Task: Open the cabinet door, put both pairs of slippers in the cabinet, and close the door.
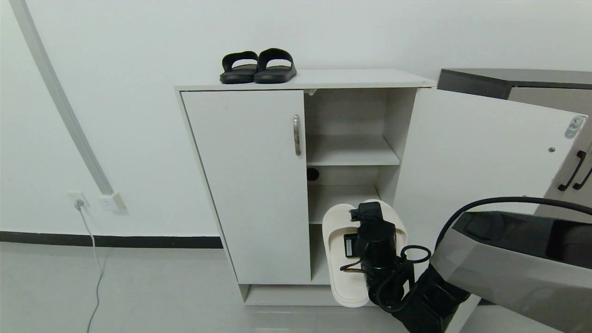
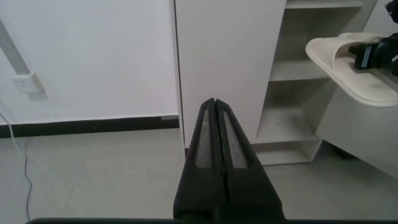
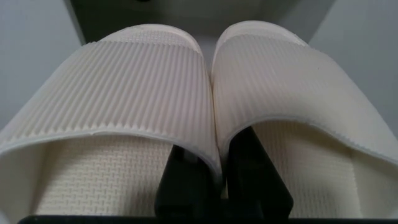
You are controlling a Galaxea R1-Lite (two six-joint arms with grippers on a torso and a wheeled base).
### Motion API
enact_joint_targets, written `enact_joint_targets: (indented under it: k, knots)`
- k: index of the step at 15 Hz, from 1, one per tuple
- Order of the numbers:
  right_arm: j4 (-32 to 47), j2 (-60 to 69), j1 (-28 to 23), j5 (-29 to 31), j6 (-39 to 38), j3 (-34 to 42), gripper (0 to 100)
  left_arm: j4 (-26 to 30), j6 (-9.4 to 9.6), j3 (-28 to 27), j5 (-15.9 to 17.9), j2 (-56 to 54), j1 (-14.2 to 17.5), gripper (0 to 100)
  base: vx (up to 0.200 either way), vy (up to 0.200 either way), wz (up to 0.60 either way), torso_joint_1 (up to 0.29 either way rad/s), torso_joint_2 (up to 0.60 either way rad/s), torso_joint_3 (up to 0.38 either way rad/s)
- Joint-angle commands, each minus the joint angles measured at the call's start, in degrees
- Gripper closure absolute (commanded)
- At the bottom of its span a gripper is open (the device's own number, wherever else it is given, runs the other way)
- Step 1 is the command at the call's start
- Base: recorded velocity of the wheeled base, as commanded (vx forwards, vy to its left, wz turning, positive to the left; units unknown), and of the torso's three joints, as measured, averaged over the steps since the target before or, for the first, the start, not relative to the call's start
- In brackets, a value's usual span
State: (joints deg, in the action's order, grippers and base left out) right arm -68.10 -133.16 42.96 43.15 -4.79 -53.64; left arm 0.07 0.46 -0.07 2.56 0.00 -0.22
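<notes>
Now we are carrying the white slippers (image 1: 336, 259), our right gripper (image 3: 221, 183) clamped on both; next calls for pushing them onto the shelf (image 1: 340, 196) just ahead (black pair (image 1: 257, 68) waiting above).

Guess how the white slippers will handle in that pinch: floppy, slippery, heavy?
Probably light foam: the white slippers hold their shape cantilevered from the right gripper, no visible sag. Ribbed straps likely give decent friction. Pinched only at the inner strap walls, the pair may swing or splay if moved fast.
</notes>
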Motion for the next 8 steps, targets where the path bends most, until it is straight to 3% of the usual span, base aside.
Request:
enact_joint_targets:
  k: [1, 8]
  knots:
    - [-0.02, -2.28, -0.24, -0.09, -0.04, -1.91, 100, 0.01, -0.02, -0.01, -0.01, 0.09, -0.04, 100, 0.0, 0.0, 0.0, 0.0, 0.0, 0.0]
    - [-0.19, -4.04, -0.42, -0.35, 0.04, -4.98, 100, 0.01, -0.02, -0.01, -0.01, 0.09, -0.04, 100, 0.0, 0.0, 0.0, 0.0, 0.0, 0.0]
